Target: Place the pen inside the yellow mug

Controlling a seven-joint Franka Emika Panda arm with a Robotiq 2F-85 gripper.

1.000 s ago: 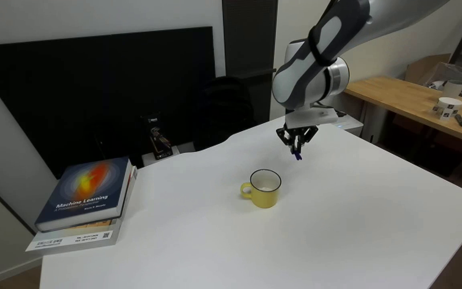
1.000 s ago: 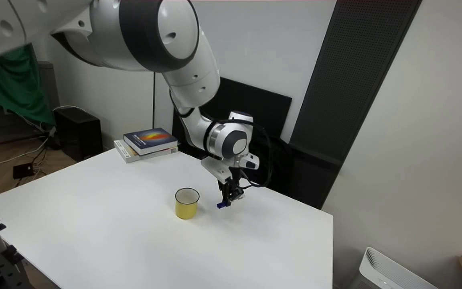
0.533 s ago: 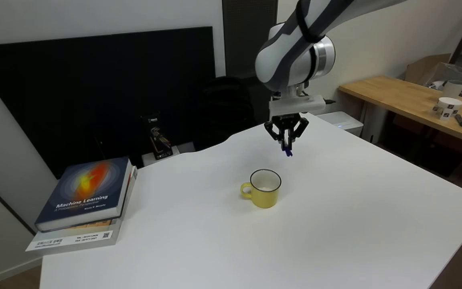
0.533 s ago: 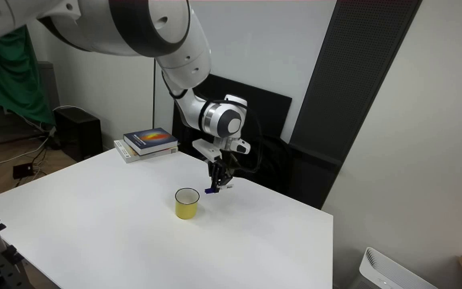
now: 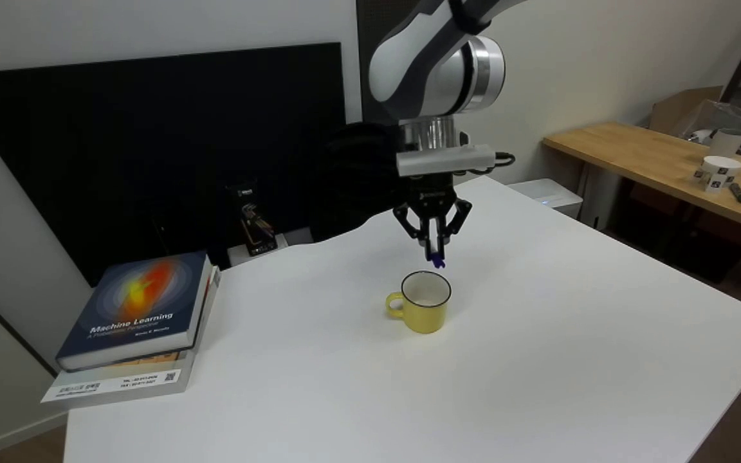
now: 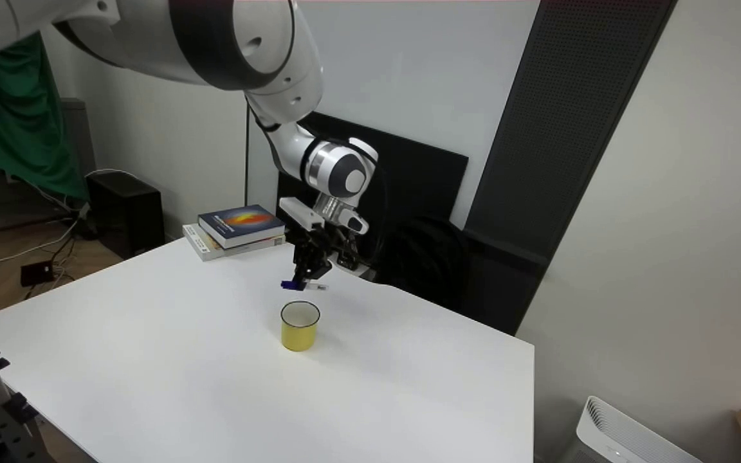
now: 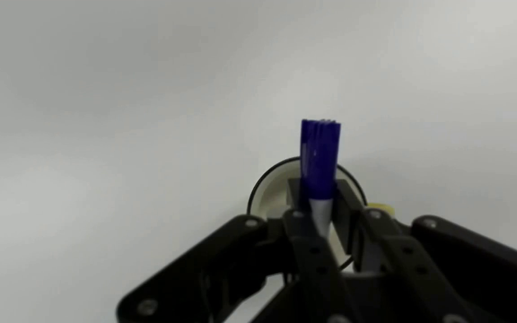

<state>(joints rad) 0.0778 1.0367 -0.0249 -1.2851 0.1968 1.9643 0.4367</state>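
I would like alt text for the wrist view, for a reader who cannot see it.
A black gripper holds a thin blue-and-white pen, its dark blue end toward the picture's top. Behind it, partly hidden, a round yellow mug with a black rim and pale inside stands on a smooth white table.

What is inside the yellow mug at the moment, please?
The yellow mug shows only its pale inside; in the wrist view, the pen and the gripper holding it cover part of that.
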